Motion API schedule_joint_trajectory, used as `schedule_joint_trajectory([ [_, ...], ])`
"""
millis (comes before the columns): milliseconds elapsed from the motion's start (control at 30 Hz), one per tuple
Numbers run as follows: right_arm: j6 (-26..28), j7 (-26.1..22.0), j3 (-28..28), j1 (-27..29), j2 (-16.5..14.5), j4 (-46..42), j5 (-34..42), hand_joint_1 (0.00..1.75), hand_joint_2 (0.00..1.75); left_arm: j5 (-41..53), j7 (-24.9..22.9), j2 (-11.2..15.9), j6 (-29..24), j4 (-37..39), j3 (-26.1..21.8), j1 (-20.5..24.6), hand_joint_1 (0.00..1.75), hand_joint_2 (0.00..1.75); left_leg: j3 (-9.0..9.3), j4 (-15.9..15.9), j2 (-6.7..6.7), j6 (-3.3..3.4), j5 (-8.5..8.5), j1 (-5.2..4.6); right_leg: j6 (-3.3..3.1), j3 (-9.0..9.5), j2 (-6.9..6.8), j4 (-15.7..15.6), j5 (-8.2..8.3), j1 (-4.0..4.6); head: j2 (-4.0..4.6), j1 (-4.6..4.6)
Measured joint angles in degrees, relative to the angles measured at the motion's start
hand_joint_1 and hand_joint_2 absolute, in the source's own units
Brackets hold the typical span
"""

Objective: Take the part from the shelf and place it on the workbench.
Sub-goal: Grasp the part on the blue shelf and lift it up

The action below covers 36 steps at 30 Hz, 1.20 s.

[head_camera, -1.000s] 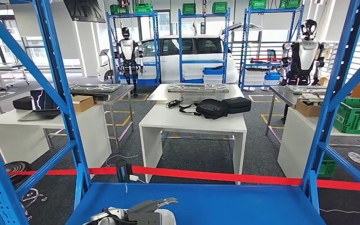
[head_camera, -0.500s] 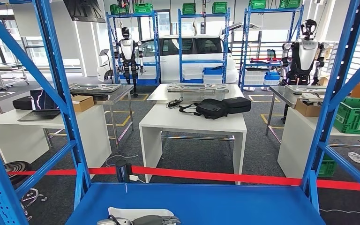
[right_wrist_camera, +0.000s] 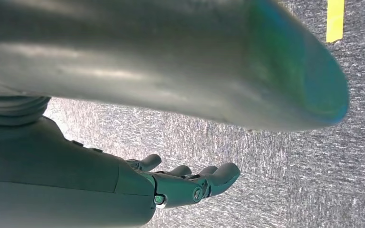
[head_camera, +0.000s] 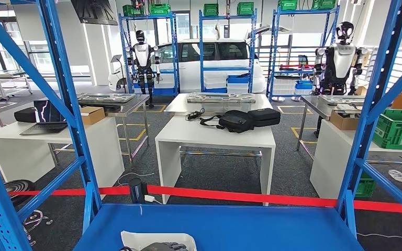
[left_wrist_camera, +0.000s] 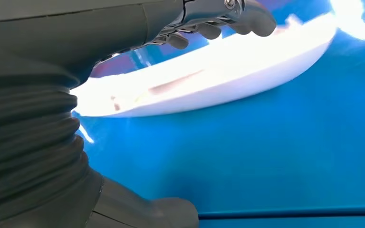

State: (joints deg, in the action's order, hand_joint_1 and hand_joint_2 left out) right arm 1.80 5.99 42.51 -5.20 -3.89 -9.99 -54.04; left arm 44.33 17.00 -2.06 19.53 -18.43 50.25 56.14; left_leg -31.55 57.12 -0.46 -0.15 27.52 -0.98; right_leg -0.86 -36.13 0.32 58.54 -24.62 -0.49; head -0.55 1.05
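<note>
The left hand (left_wrist_camera: pixel 218 21) has a matte grey shell, a grey ribbed cover behind it, a thick rounded grey thumb, and darker segmented fingers (left_wrist_camera: pixel 256 19) with a small silver screw at the knuckle. The right hand (right_wrist_camera: pixel 190 183) is smooth grey with dark, round-tipped fingers and small round fasteners.

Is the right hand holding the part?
No, the right hand hangs with fingers apart over grey carpet, while the white part lies on the blue shelf.
</note>
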Motion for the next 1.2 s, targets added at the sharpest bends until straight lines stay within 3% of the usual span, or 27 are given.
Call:
schedule_joint_trajectory([
  [333, -0.07, 0.54, 0.01, 0.00, 0.00, 0.00, -0.67, 0.00, 0.00, 0.00, -2.78, 2.14, 0.08, 2.07, 0.65, -0.93, 0.01, 1.75, 0.00, 0.00, -0.01, -0.03, 0.02, 0.00, 0.01, 0.00, -0.01, 0.00, -0.01, 0.01, 0.00, 0.00],
  [467, -0.07, 0.52, 0.01, -0.01, -0.01, 0.00, -0.86, 0.00, 0.00, -0.09, -3.57, 2.66, 0.36, 2.51, 0.65, -1.15, 1.66, 1.75, 0.00, 0.00, -0.01, -0.03, 0.02, 0.00, 0.01, 0.00, 0.00, 0.00, -0.01, 0.00, 0.00, 0.00],
  [500, -0.07, 0.52, 0.01, -0.01, -0.01, 0.00, -0.91, 0.00, 0.00, -0.14, -3.60, 2.80, 0.46, 2.61, 0.65, -1.18, 1.72, 1.75, 0.00, 0.00, -0.01, -0.03, 0.02, 0.00, 0.01, 0.00, -0.01, 0.00, -0.01, 0.00, 0.00, 0.00],
  [700, -0.14, 0.43, 0.01, -0.09, -0.07, 0.00, -1.17, 0.00, 0.00, -0.36, -3.57, 3.68, -1.01, 2.92, 0.65, -1.57, 1.74, 1.75, 0.01, 0.01, -0.04, -0.04, 0.03, 0.00, 0.07, 0.03, -0.03, 0.00, -0.05, 0.00, 0.00, 0.00],
  [867, -0.23, 0.43, 0.01, -0.11, -0.09, 0.00, -1.37, 0.00, 0.00, -0.71, -3.21, 4.04, -3.33, 2.85, 0.65, -1.75, 1.58, 1.75, 0.08, 0.00, -0.09, -0.04, 0.04, 0.00, 0.11, 0.13, -0.07, 0.00, -0.07, 0.00, 0.00, 0.01],
  [1133, -0.33, 0.43, 0.01, -0.16, -0.21, 0.00, -1.65, 0.00, 0.00, -1.21, -2.93, 4.11, -6.36, 2.51, 0.65, -1.98, 1.56, 1.75, -0.03, 0.00, -0.06, 0.06, 0.24, 0.00, 0.17, 0.46, -0.04, -0.03, -0.20, -0.01, 0.00, 0.01],
  [1200, -0.33, 0.44, 0.01, -0.15, -0.22, 0.00, -1.65, 0.00, 0.00, -1.22, -2.87, 4.11, -6.55, 2.50, 0.65, -2.18, 1.43, 1.75, 0.10, 0.01, -0.06, 0.05, 0.23, 0.00, 0.18, 0.46, -0.04, -0.03, -0.20, -0.01, 0.00, 0.01],
])
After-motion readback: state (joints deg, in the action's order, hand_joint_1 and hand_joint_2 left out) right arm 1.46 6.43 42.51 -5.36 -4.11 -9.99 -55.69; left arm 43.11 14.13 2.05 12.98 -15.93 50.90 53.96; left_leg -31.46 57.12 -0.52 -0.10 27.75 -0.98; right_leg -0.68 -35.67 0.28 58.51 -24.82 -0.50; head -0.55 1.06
